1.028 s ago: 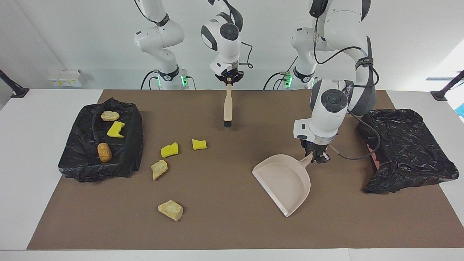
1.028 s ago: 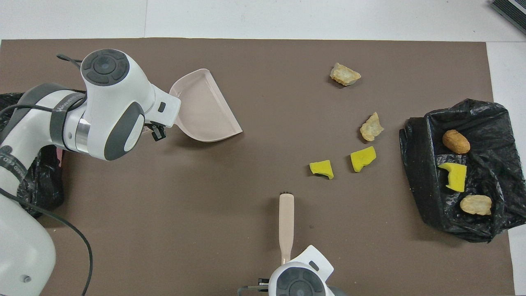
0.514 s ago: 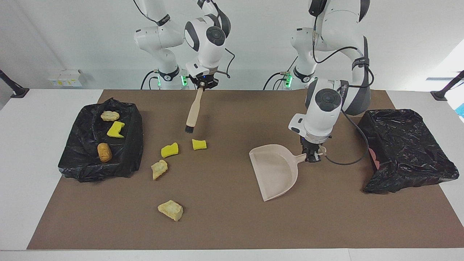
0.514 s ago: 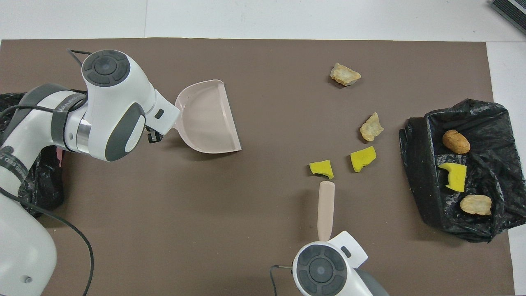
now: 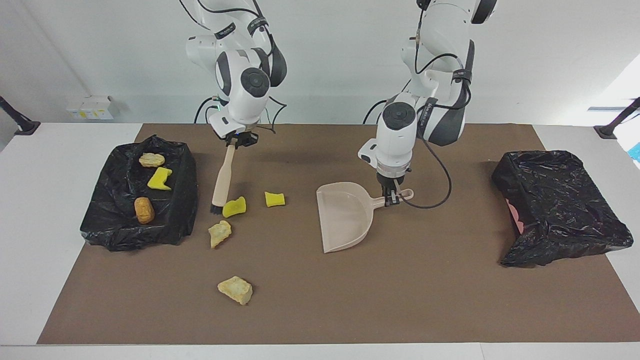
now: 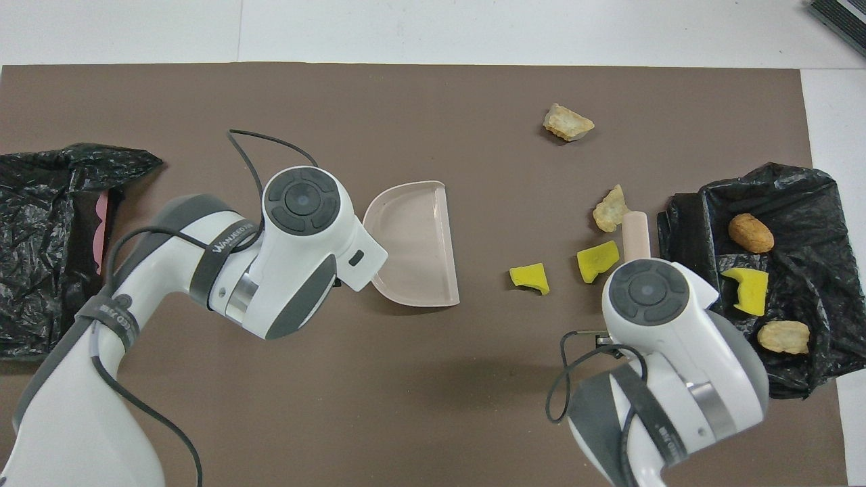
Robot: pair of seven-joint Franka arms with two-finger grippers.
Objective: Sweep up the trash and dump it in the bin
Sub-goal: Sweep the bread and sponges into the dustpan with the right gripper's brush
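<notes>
White walls stand at the robots' end of the room, and the white counter (image 5: 60, 280) carries a large brown mat (image 5: 320, 310) on which all things lie.

Four scraps of the trash are loose on the mat, toward the right arm's end. Two are yellow sponge pieces: one (image 5: 234, 207) just beside the brush bristles, the other (image 5: 274, 199) a little more toward the dustpan. I judge them very light, soft and springy, so a hard stroke may make them hop or roll away. Two pale crumbly chunks lie farther from the robots: one (image 5: 219, 233) near the sponges, the other (image 5: 235, 290) well apart from them. These look brittle and may shed crumbs when they are pushed. Three more scraps lie on the crumpled black bag (image 5: 137, 200) at the right arm's end: a pale chunk (image 5: 151, 159), a yellow sponge (image 5: 160, 178) and a brown oval lump (image 5: 144, 210).

The right claw (image 5: 239, 141) is pressed together on the top of the brush (image 5: 222, 181), which hangs slanted, with its bristles a few centimetres above the mat next to the first sponge. The left claw (image 5: 391, 196) pinches the handle of the beige dustpan (image 5: 345, 217), whose open lip faces the scraps but is not near them. A second black bag (image 5: 560, 205) lies at the left arm's end.

Nothing here should be grasped by a claw. I think the scraps are best pushed low on their side with the bristles, slowly, toward the lip of the dustpan.
</notes>
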